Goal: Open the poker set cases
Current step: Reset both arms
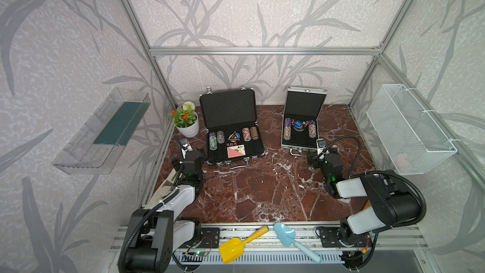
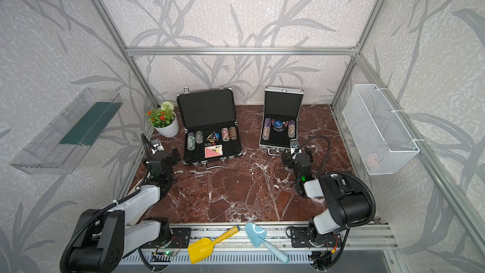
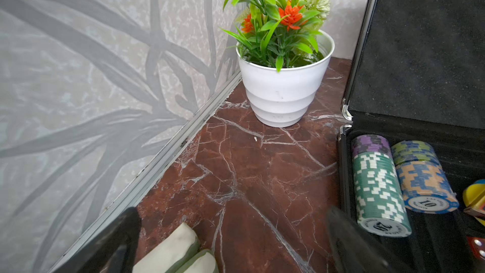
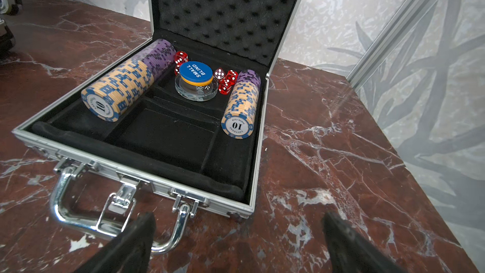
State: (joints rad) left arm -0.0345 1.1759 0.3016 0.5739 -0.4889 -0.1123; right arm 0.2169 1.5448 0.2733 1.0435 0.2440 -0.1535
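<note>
Both poker set cases stand open on the marble table, lids upright toward the back wall. The wider black case [image 1: 227, 108] [image 2: 207, 108] holds chip rolls, cards and dice. The smaller silver case [image 1: 305, 102] [image 2: 283, 102] holds two chip rolls, dice and a blue button. My left gripper [image 1: 193, 151] [image 3: 233, 214] is open over bare marble, just left of the black case [image 3: 420, 48]. My right gripper [image 1: 322, 155] [image 4: 238, 217] is open in front of the silver case's [image 4: 131, 164] front right corner, beside its chrome handle [image 4: 60, 206]. Neither holds anything.
A white flower pot [image 1: 187, 123] [image 3: 283, 93] stands in the back left corner beside the black case. A yellow scoop [image 1: 236, 248] and a blue scoop [image 1: 291, 237] lie on the front rail. A wire basket [image 1: 409, 127] hangs on the right wall and a clear shelf [image 1: 105, 132] on the left.
</note>
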